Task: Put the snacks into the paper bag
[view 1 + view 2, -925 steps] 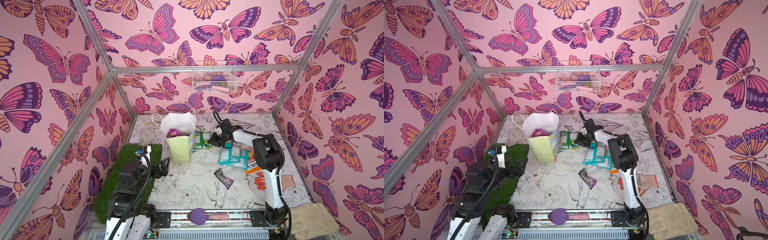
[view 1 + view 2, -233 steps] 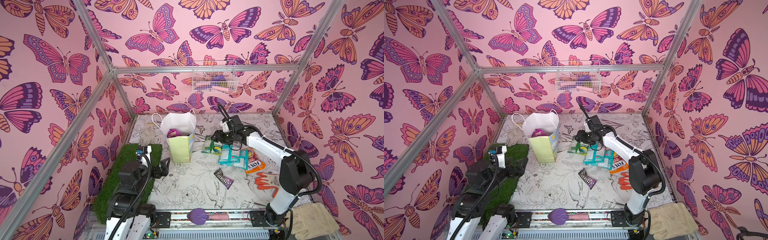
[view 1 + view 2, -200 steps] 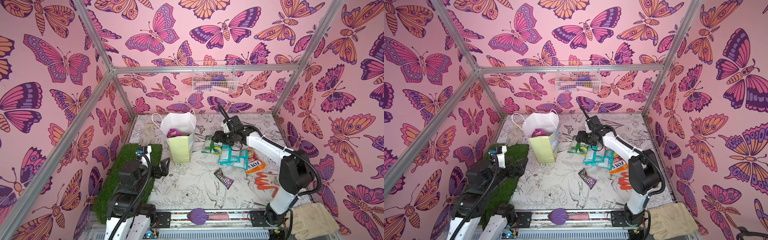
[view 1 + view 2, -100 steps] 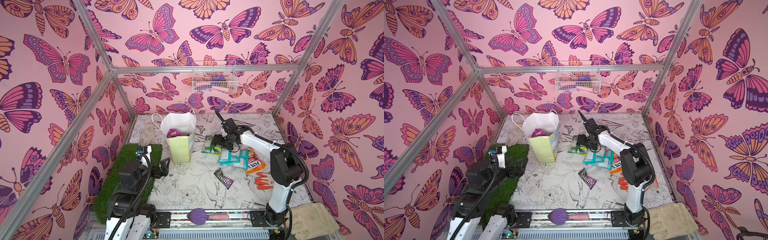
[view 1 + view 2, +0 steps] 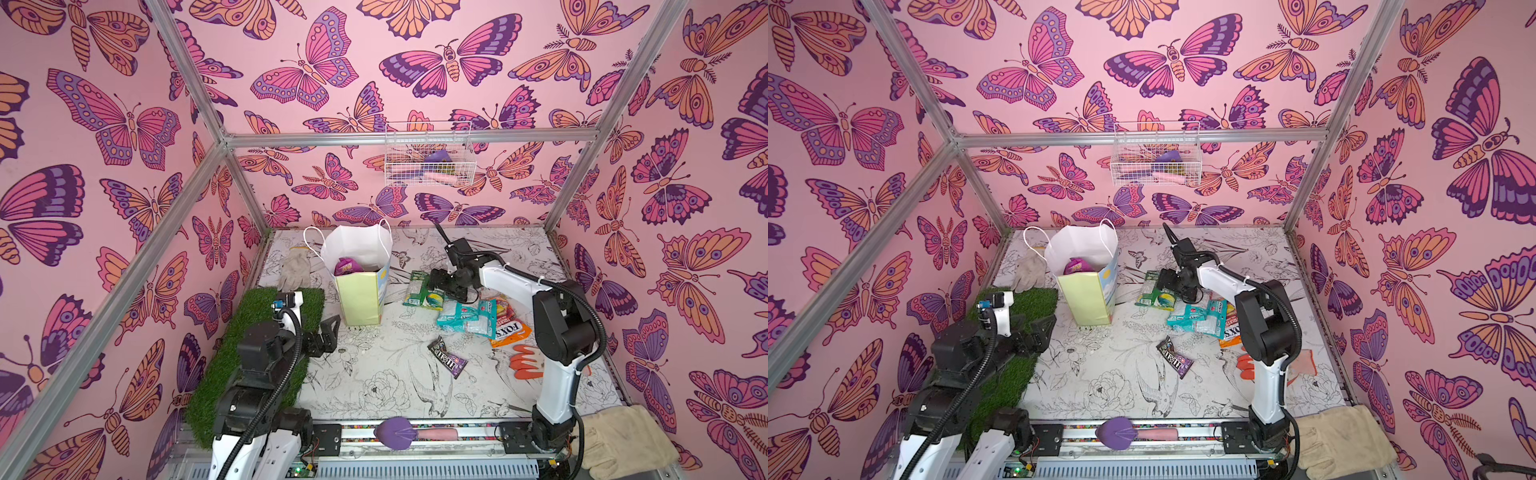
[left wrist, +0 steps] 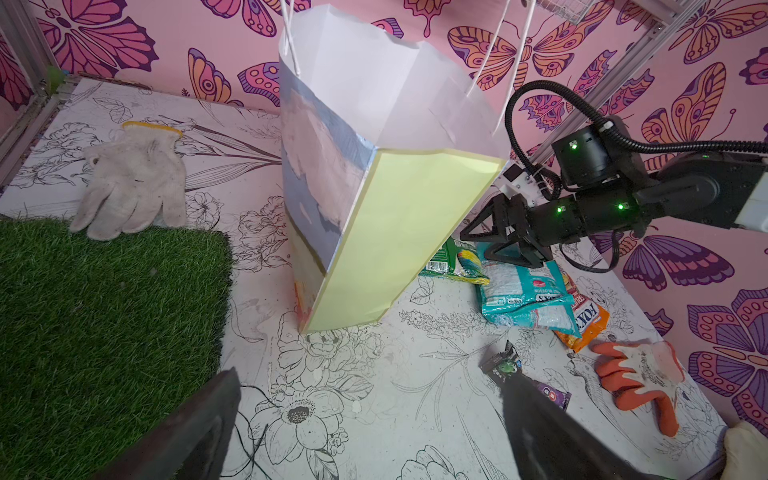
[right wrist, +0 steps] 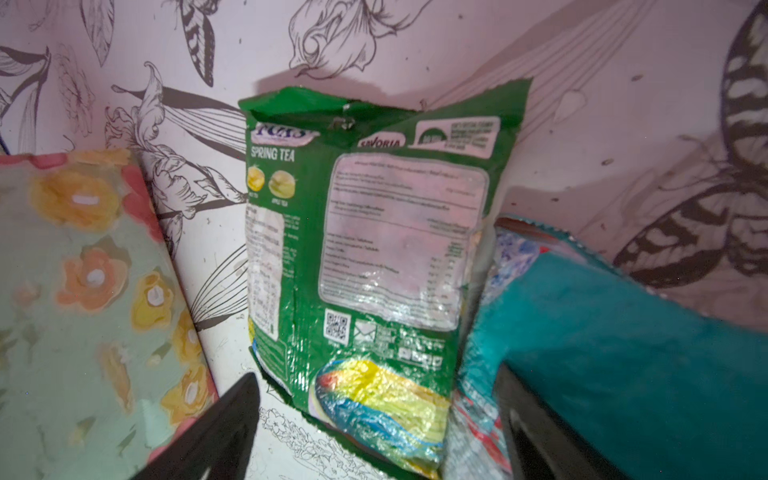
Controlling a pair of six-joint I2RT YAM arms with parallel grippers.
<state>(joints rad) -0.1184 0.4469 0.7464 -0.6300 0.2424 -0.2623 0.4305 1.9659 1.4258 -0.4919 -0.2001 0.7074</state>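
The paper bag (image 5: 361, 286) (image 5: 1088, 291) (image 6: 386, 208) stands upright with a purple pouch (image 5: 347, 266) (image 5: 1075, 265) inside. To its right a green packet (image 5: 422, 289) (image 5: 1156, 293) (image 7: 374, 257) lies flat. Beside that are teal packets (image 5: 467, 318) (image 5: 1198, 318), an orange Fox's bag (image 5: 509, 330) and a dark M&M's packet (image 5: 446, 361) (image 6: 511, 365). My right gripper (image 5: 440, 284) (image 5: 1169, 286) (image 7: 374, 440) is open, low over the green packet's near end, with a finger on either side. My left gripper (image 5: 328, 336) (image 5: 1038, 332) (image 6: 374, 415) rests open and empty by the grass mat.
A grey-white glove (image 5: 295, 270) lies behind the grass mat (image 5: 257, 345). An orange glove (image 5: 525, 361) lies near the right arm's base, and a beige glove (image 5: 619, 440) sits at the front right corner. A white wire basket (image 5: 428, 162) hangs on the back wall.
My right gripper has opened wider and dropped lower over the green packet, and its elbow has swung in towards the middle. The left arm has not moved.
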